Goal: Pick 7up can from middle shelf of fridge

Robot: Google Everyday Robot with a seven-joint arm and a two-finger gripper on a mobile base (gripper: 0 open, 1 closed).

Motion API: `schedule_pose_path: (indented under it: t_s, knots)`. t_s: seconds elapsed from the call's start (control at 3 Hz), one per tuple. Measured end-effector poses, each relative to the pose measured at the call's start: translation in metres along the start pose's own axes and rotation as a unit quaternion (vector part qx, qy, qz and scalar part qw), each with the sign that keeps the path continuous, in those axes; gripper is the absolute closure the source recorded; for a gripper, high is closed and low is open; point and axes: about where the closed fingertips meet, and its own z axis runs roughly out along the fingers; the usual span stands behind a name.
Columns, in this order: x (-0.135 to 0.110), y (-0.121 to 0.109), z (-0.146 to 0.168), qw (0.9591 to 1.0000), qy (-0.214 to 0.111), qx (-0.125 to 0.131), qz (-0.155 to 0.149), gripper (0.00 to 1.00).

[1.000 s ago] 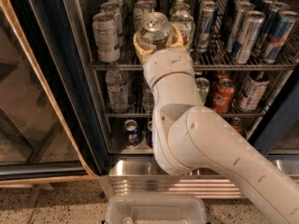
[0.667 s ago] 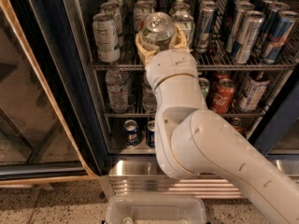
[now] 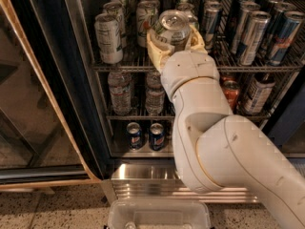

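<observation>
arm [image 3: 228,161]: stretched up from lower right | pincer [image 3: 174,37]: top centre, fingers [image 3: 155,49] clamped round 7up can [image 3: 172,24]

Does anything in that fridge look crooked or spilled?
Only the 7up can in the tool: it leans toward the camera, top showing, while neighbouring cans stand upright. No spill shows.

The cream gripper [image 3: 174,44], just above the front rail of the silver wire-grid middle shelf [image 3: 124,67], clasps the 7up can [image 3: 172,26], which is white with green print and a silver top. At the shelf's left end stand white cans [image 3: 108,37] with green and grey print; at its right end stand slim blue-and-silver cans [image 3: 252,37]. Below the shelf are clear water bottles [image 3: 120,92], a red cola can [image 3: 231,93] and dark blue cans [image 3: 135,135] with red-and-white logos. The fridge [image 3: 52,80] frame is blue-black, and its ribbed base panel [image 3: 143,181] is steel. The arm [image 3: 224,147] is white.
</observation>
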Motion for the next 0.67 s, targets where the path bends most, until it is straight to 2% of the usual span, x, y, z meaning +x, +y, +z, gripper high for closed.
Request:
schedule_pose_path:
  t_s: [0.33,0.67]
  knots:
    - [-0.0016,-0.0037,-0.0006,0.9995,0.006,-0.018,0.026,1.00]
    - [-0.0016,-0.0037,-0.0006,0.9995,0.006,-0.018,0.026,1.00]
